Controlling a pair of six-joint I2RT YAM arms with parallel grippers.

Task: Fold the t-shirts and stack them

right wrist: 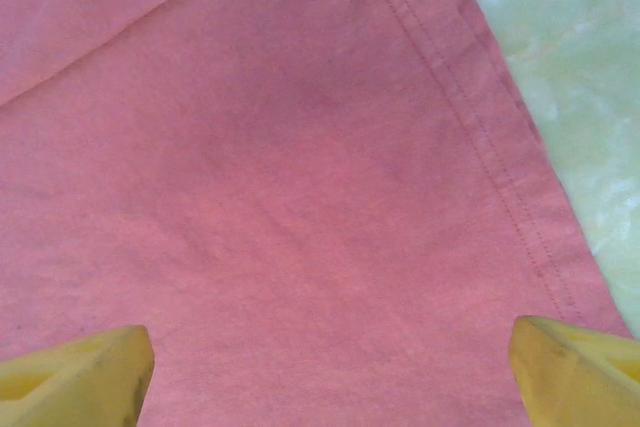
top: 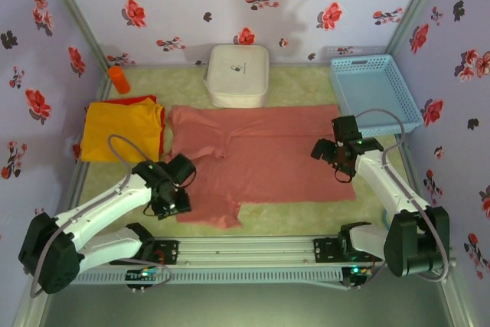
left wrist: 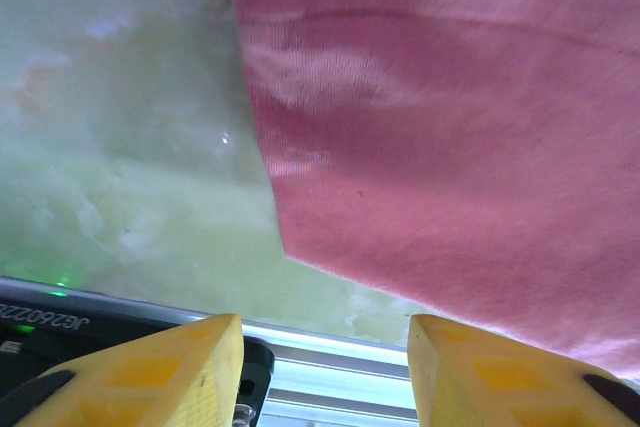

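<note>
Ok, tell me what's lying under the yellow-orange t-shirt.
A red t-shirt peeks out along the far edge of the yellow-orange t-shirt. The rest of it is covered, so how it is folded, or whether anything else lies beneath, cannot be seen.

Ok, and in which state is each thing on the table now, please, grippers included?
salmon-pink t-shirt: partly folded, its far side folded in
yellow-orange t-shirt: folded, lying on the red t-shirt
red t-shirt: underneath, just an edge visible
white box: closed
light blue basket: empty
left gripper: open, holding nothing
right gripper: open, holding nothing
</note>
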